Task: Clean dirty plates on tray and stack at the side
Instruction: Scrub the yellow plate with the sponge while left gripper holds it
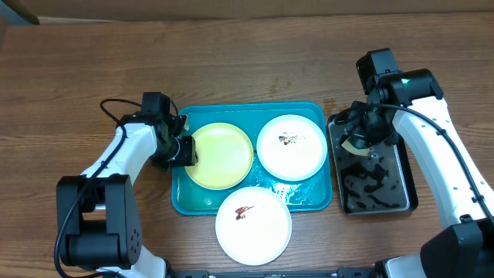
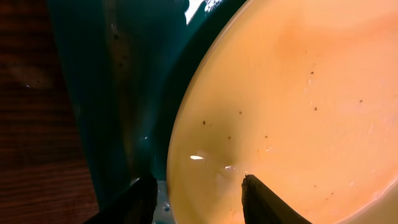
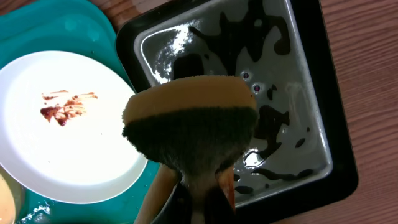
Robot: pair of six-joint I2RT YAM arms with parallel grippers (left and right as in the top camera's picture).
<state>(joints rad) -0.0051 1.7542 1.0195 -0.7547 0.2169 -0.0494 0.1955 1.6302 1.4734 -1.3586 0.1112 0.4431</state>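
Left pincer (image 2: pixel 199 180) straddles one yellow plate (image 1: pixel 224 154) beside two white plates (image 1: pixel 291 147)

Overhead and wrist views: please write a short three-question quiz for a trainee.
1. True or false: the round white plate overhanging the front rim of the turquoise plastic tray carries a brown smear.
2. What do the right arm's fingers hold? A) a yellow-and-green sponge B) a white cloth C) a metal spoon
3. Which plate's rim lies between the left arm's fingers?
Key: 1 true; 2 A; 3 the pale yellow-green round plate.
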